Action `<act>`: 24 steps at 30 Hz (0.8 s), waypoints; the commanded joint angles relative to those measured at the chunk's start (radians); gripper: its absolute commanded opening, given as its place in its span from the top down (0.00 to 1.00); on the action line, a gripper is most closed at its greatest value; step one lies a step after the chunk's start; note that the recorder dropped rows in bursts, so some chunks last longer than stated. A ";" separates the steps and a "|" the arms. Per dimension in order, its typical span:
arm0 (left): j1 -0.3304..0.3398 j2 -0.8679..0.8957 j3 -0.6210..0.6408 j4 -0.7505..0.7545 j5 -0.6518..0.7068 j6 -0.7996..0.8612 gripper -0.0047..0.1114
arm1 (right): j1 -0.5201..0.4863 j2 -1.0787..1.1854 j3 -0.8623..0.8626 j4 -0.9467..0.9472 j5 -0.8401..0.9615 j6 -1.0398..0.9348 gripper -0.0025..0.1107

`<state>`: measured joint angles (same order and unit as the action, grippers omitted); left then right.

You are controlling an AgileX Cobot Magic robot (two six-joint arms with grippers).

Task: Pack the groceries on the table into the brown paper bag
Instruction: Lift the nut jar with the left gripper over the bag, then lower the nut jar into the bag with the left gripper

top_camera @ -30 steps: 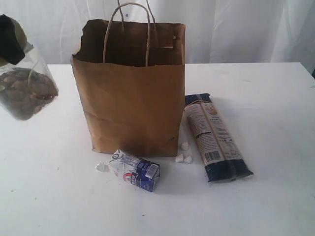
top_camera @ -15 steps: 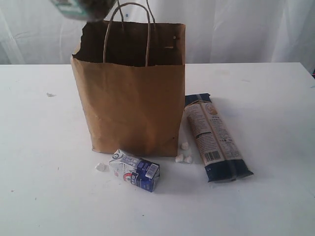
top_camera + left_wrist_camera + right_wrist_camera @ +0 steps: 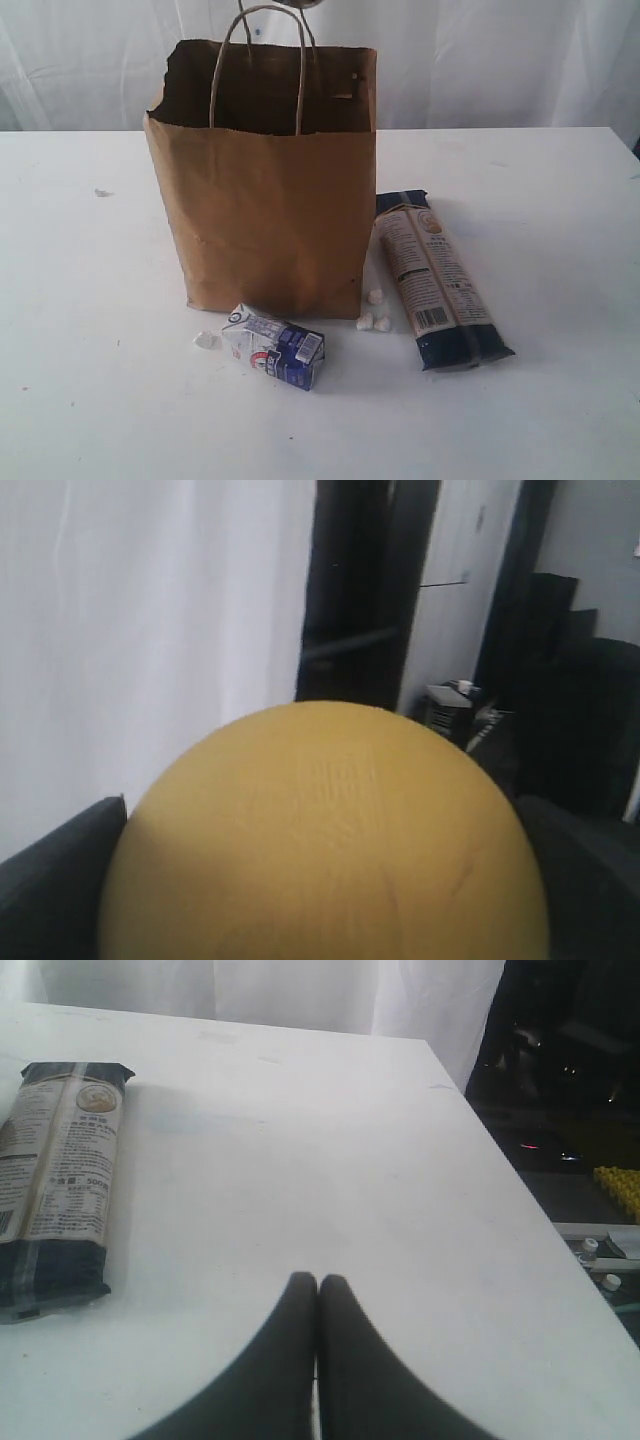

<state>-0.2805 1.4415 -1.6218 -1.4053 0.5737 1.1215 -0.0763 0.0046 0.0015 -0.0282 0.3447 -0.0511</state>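
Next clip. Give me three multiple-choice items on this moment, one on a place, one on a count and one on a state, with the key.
1. Where does the small carton lie?
A. on the table, in front of the brown paper bag
B. inside the bag
C. behind the bag
2. How many packaged groceries lie on the table?
A. one
B. two
C. four
3. How do the jaws of the right gripper stand?
A. shut, empty
B. wide open
C. shut on the carton
Key: 1 A, it lies on its side before the bag; 2 B, only the carton and the noodle packet; 3 A, the right wrist view shows them pressed together with nothing between.
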 commanded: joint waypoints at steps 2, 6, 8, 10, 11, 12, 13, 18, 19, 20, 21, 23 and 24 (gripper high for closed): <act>-0.001 0.015 -0.008 -0.084 0.132 0.086 0.96 | -0.005 -0.005 -0.001 -0.002 -0.002 0.006 0.98; -0.001 0.015 -0.002 -0.020 0.130 0.087 0.96 | -0.005 -0.005 -0.001 -0.002 -0.002 0.006 0.98; -0.001 0.015 -0.002 0.056 0.123 0.087 0.96 | -0.005 -0.005 -0.001 -0.002 -0.002 0.006 0.98; -0.001 0.015 -0.002 0.116 0.121 0.087 0.96 | -0.005 -0.005 -0.001 -0.002 -0.002 0.006 0.98; -0.001 0.015 -0.002 0.152 0.121 0.087 0.96 | -0.005 -0.005 -0.001 -0.002 -0.002 0.006 0.98; -0.001 0.015 -0.002 0.168 0.123 0.087 0.96 | -0.005 -0.005 -0.001 -0.002 -0.002 0.006 0.98; -0.001 0.015 -0.002 0.182 0.125 0.087 0.96 | -0.005 -0.005 -0.001 -0.002 -0.002 0.006 0.98; -0.001 0.015 -0.002 0.191 0.127 0.087 0.96 | -0.005 -0.005 -0.001 -0.002 -0.002 0.006 0.98; -0.001 0.015 -0.002 0.197 0.120 0.087 0.96 | -0.005 -0.005 -0.001 -0.002 -0.002 0.006 0.98; -0.001 0.015 -0.002 0.207 0.102 0.087 0.96 | -0.005 -0.005 -0.001 -0.002 -0.002 0.006 0.98; -0.001 0.015 -0.002 0.211 0.084 0.087 0.96 | -0.005 -0.005 -0.001 -0.002 -0.002 0.006 0.98; -0.001 0.015 -0.002 0.216 0.012 0.087 0.96 | -0.005 -0.005 -0.001 -0.002 -0.002 0.006 0.98; -0.001 0.015 -0.002 0.216 -0.024 0.087 0.96 | -0.005 -0.005 -0.001 -0.002 -0.002 0.006 0.98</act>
<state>-0.2805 1.4688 -1.6218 -1.1587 0.6489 1.1989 -0.0763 0.0046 0.0015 -0.0282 0.3447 -0.0511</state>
